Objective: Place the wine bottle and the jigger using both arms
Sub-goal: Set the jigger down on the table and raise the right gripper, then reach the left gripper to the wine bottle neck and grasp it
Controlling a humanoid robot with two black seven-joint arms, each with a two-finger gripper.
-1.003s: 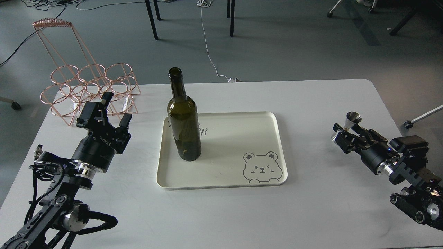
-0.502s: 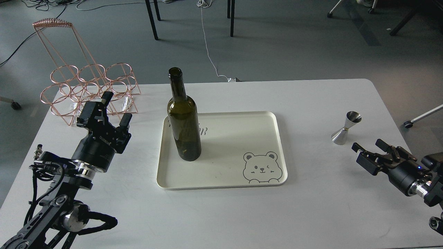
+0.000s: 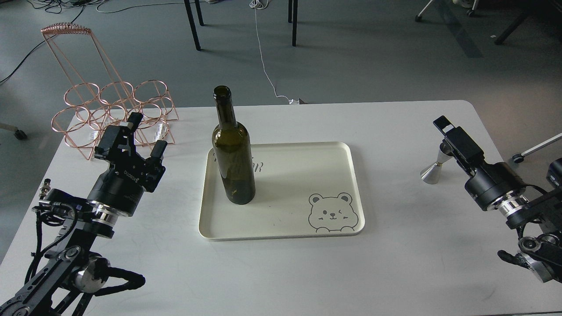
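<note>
left end effector point(image 3: 147, 133): fingers spread, empty, over the table point(image 3: 395, 263) beside the copper wire rack point(image 3: 109, 109) | wine bottle point(image 3: 233, 153): upright on cream tray point(image 3: 281, 228), left side | jigger point(image 3: 434, 166): upright on table right of tray | right end effector point(image 3: 450, 134): partly in front of jigger, seen edge-on, cannot tell its state

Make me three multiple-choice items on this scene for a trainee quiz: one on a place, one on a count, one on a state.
1. Where does the tall dark olive-green glass wine bottle stand?
A. On the cream rectangular tray
B. In the copper wire rack
C. On the floor

2. How many small shiny silver hourglass jiggers are there?
A. One
B. Two
C. Three

3. The bottle is:
A. Upright, uncorked
B. Lying down
C. Held by a gripper

Key: 1 A, its base sits inside the tray rim. 2 A, only one shows, right of the tray. 3 A, the mouth is open and nothing touches it.
</note>
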